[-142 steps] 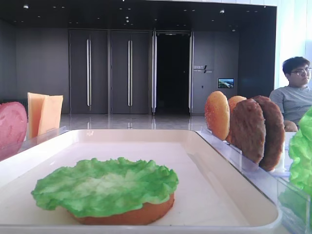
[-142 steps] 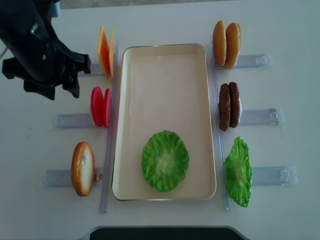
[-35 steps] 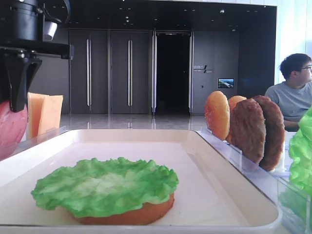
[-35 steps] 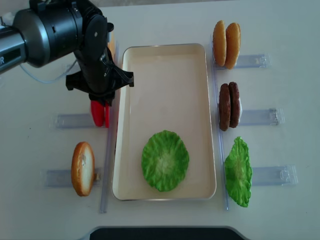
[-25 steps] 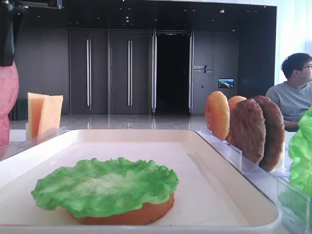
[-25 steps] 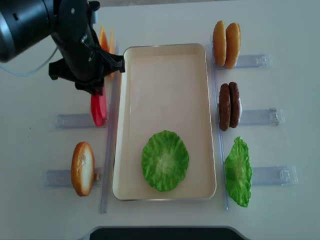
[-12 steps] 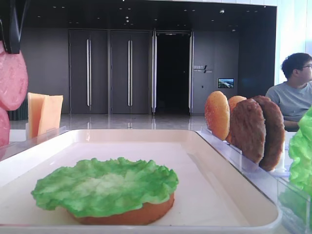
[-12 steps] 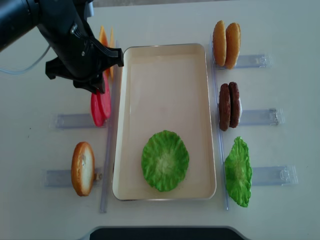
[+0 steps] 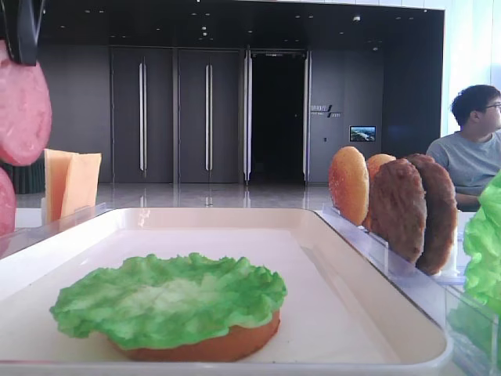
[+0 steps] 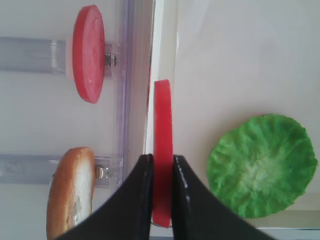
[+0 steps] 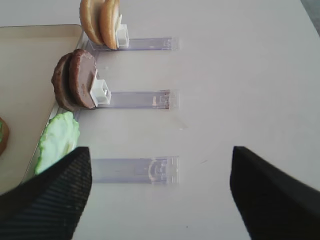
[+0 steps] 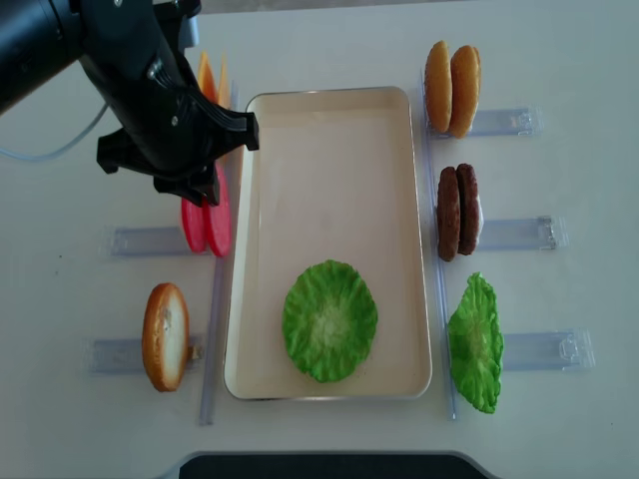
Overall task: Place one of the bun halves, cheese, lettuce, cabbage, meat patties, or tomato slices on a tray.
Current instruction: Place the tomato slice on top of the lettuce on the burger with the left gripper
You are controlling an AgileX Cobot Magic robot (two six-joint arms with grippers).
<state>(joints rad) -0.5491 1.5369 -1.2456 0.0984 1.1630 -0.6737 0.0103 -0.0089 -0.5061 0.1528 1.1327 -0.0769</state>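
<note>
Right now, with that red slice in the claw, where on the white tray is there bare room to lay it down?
The tray is bare from its far rim down to the lettuce, which fills the near end. Both sides are crowded with racks: cheese, buns, patties. The left gripper holds the tomato slice.

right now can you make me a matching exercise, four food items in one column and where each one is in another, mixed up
Items:
1. tomato slice
2. lettuce leaf
3. meat patties
4. cheese slices

Places:
A. standing in a rack right of the tray
B. standing in a rack by the tray's far left corner
C. clamped on edge in the left gripper
D. lying flat on the tray, on a bun half

Pairs: 1-C, 2-D, 3-A, 4-B
</note>
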